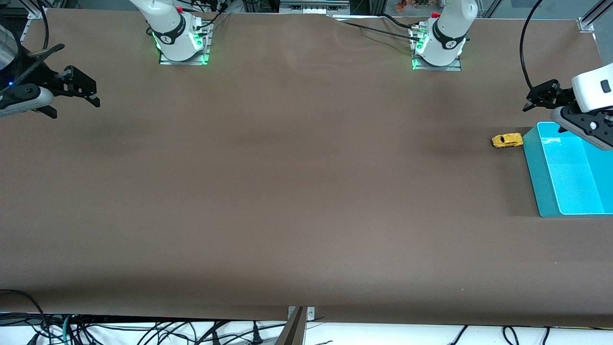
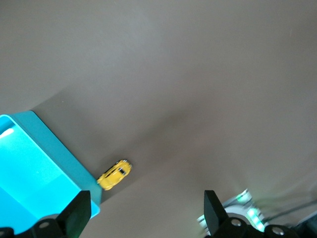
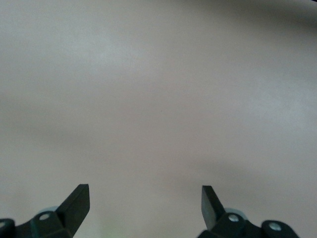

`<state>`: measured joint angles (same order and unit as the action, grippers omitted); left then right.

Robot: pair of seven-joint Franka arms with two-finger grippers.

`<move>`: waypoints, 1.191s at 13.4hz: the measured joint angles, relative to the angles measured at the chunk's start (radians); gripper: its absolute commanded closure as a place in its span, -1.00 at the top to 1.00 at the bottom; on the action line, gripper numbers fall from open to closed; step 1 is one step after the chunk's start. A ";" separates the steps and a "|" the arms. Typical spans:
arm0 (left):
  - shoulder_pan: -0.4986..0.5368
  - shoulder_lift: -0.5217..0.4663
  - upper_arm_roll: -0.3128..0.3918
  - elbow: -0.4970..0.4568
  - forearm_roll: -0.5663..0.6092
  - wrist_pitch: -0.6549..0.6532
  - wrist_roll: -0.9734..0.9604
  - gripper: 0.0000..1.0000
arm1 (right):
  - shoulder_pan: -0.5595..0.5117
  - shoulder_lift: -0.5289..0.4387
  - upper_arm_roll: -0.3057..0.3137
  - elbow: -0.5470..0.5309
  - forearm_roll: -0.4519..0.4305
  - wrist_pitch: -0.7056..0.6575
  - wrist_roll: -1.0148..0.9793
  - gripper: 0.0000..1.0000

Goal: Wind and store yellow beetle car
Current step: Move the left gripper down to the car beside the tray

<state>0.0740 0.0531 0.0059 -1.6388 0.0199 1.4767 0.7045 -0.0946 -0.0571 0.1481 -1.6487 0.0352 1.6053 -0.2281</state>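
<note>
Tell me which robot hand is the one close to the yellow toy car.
The left hand. It hangs open above the table beside the car and the blue bin. The right hand waits open at the table's right-arm end.

A teal bin (image 1: pixel 541 177) sits on the brown table (image 1: pixel 287 191) at the left arm's end, open side up.

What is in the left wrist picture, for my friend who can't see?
A tiny yellow car sits on a brown table, right beside a blue bin. The left end effector hangs above, open.
</note>
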 measured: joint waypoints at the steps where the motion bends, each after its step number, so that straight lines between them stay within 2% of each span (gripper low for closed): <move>1: 0.015 0.001 0.001 -0.024 0.009 0.013 0.071 1.00 | 0.003 -0.002 -0.002 0.000 0.000 -0.002 0.004 1.00; 3: 0.058 0.004 0.003 -0.101 0.014 0.078 0.195 1.00 | 0.004 -0.005 -0.005 0.001 0.000 -0.002 0.006 1.00; 9: 0.161 0.011 0.004 -0.412 0.064 0.355 0.543 1.00 | 0.005 -0.007 -0.008 0.017 -0.002 -0.007 0.014 1.00; 16: 0.299 0.011 0.004 -0.797 0.099 0.868 0.832 1.00 | 0.007 -0.006 -0.011 0.017 -0.002 -0.007 0.014 1.00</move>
<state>0.3734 0.0645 0.0098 -2.4358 0.1194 2.3450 1.5365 -0.0876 -0.0635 0.1366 -1.6312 0.0334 1.5987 -0.2136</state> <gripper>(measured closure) 0.000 0.000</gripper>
